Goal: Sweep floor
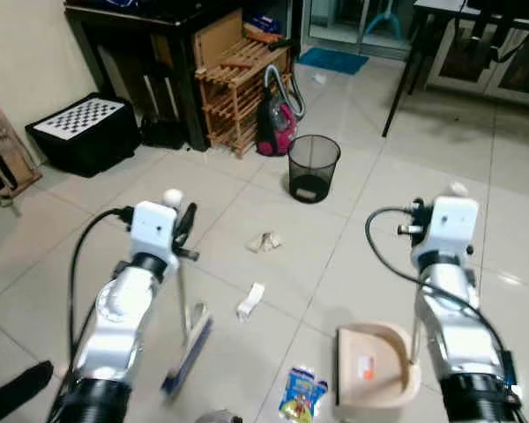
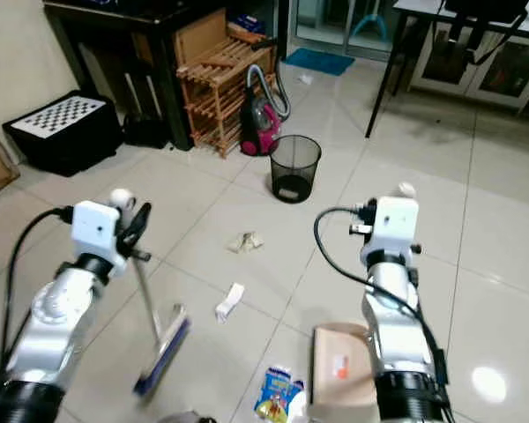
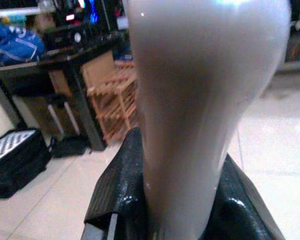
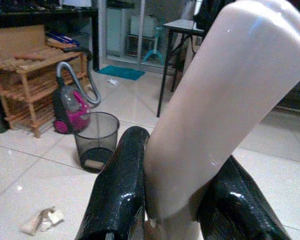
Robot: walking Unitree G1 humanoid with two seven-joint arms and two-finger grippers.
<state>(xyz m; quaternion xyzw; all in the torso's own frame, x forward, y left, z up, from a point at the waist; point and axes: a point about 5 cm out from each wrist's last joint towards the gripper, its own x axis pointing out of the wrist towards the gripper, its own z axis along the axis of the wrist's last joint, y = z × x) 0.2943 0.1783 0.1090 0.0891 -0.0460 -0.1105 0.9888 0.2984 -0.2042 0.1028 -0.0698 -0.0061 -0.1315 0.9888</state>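
Broom head (image 1: 187, 349) on floor at left, dustpan (image 1: 376, 364) at right, snack packet (image 1: 301, 393) between them. Crumpled paper (image 1: 264, 241) lies ahead, mesh bin (image 1: 313, 167) beyond it.

Glossy pale tiled floor (image 1: 247, 189); wooden slatted rack (image 1: 238, 84) beside dark desk (image 1: 132, 35), checkerboard-topped black case (image 1: 84, 130) by cream wall (image 1: 26, 62), glass doors (image 1: 353, 22) at back.

A pale tiled floor (image 1: 388, 211) carries a black mesh bin (image 1: 313, 167), crumpled paper (image 1: 264, 241), a white scrap (image 1: 250, 300), a colourful wrapper (image 1: 301, 393), a beige dustpan (image 1: 376, 376), a broom head (image 1: 188, 347) and a pink vacuum cleaner (image 1: 276, 123).
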